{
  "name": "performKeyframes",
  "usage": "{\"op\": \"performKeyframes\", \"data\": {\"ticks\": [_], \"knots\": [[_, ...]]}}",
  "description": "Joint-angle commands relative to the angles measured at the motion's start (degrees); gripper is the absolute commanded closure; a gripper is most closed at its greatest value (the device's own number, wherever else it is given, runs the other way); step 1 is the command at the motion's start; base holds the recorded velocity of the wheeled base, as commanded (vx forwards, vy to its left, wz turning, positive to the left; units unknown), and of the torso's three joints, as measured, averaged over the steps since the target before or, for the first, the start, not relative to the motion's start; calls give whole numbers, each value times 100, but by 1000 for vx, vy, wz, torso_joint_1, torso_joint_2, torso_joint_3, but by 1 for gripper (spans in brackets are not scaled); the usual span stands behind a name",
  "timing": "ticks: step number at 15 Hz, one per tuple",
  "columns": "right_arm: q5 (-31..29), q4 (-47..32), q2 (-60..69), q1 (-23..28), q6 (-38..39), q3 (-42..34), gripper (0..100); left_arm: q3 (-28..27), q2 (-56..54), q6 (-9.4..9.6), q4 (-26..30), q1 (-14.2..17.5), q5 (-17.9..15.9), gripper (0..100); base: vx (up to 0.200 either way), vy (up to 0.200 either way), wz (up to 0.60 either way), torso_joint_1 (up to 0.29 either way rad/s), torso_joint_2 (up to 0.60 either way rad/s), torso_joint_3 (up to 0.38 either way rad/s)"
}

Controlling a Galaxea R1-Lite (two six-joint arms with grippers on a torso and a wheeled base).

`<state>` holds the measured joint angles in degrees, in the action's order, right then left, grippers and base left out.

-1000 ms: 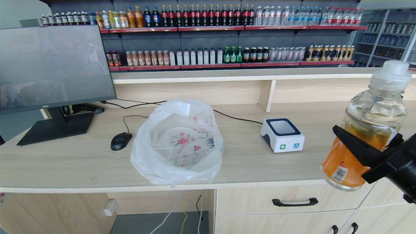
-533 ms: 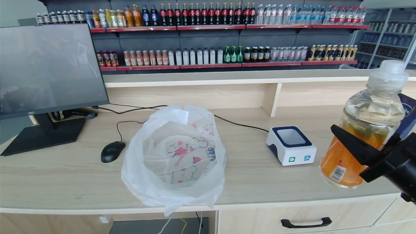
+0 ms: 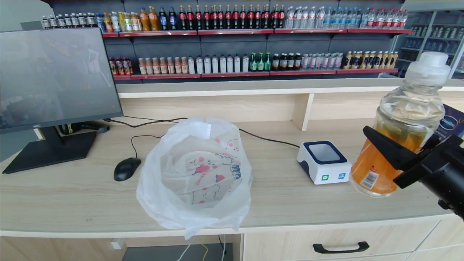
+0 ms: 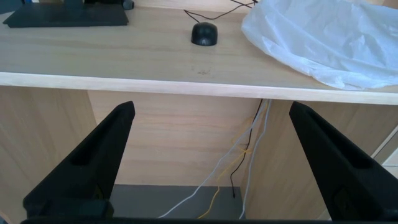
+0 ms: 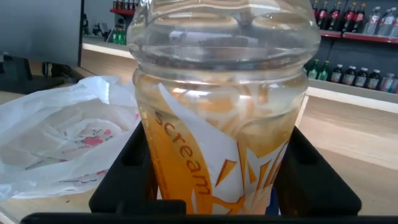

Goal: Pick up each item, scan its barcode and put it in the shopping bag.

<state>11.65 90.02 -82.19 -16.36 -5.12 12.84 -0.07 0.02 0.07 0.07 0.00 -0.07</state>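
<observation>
Right gripper (image 3: 398, 139) fingers clamp the plastic drink bottle (image 3: 406, 116) at mid-body. Judged stiff, smooth-walled and fairly heavy, so mid-body remains the soundest hold. Left gripper (image 4: 211, 109) fingers stand wide apart, empty.

Shop: drink shelves (image 3: 235, 32), checkout scanner (image 3: 323, 162)

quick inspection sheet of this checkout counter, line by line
surface: light wooden counter, no spills seen
job's things: clear plastic bottle of orange drink held slightly tilted beside the white scanner box with dark blue rim; white plastic shopping bag open
clutter: black computer mouse, black monitor
grippers: right gripper shut on the bottle; left gripper jaws open, empty, below counter edge
cables: black scanner cable on counter; thin wires hanging beneath
surroundings: red shelves of bottled drinks
</observation>
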Motion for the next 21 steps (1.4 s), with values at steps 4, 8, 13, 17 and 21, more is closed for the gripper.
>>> {"op": "performKeyframes", "data": {"ticks": [4, 8, 13, 17, 21], "knots": [[-216, -2, -1361, 36, -754, 1318, 100, 7, -2, 1, 1, 0, -1, 0, 0, 0, 0, 0, 0, 0], [-181, -2, -2091, 107, -1633, 2399, 100, -1, -2, 1, 1, 0, -1, 0, 0, 0, 0, 0, 0, 0], [795, -2, -2258, 467, -2353, 2575, 100, -1, -2, 1, 1, 0, -1, 0, 0, 0, 0, 0, 0, 0], [2007, -2, -2363, 854, -2925, 2627, 100, -1, -2, 1, 1, 0, -1, 0, 0, 0, 0, 0, 0, 0], [2482, -2, -2592, 933, -3179, 3014, 100, -1, -2, 1, 1, 0, -1, 0, 0, 0, 0, 0, 0, 0]]}}
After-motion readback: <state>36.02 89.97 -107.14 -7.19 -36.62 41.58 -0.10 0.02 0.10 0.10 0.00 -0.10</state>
